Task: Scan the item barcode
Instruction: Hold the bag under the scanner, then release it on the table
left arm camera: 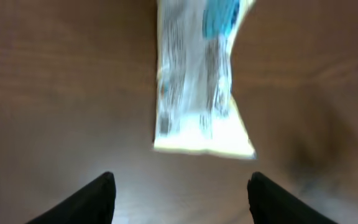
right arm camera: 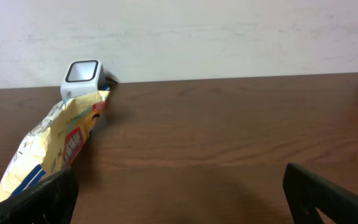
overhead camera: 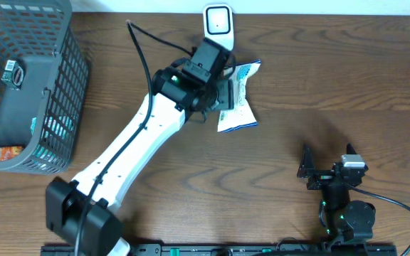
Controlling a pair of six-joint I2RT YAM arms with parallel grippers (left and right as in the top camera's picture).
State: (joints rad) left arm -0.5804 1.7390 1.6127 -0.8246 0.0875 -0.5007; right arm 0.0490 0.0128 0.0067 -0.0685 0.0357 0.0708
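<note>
Snack packet (overhead camera: 239, 114) lies tilted on the wooden table (overhead camera: 333, 71), just in front of the white barcode scanner (overhead camera: 218, 23). Its near edge sits ahead of the left gripper (left arm camera: 182, 179), whose fingers stand apart with nothing between them.

The thin, slick film could slide or crumple if the fingers close on the sealed edge alone. A creased packet might hide its barcode from the scanner. The wrist view is blurred, so I cannot tell where the barcode sits.

At far left a grey wire basket (overhead camera: 75, 75) holds other goods, well clear. At right, the right gripper (right arm camera: 179, 174) waits with its fingers wide apart, holding nothing. Nothing blocks the way to the scanner.
</note>
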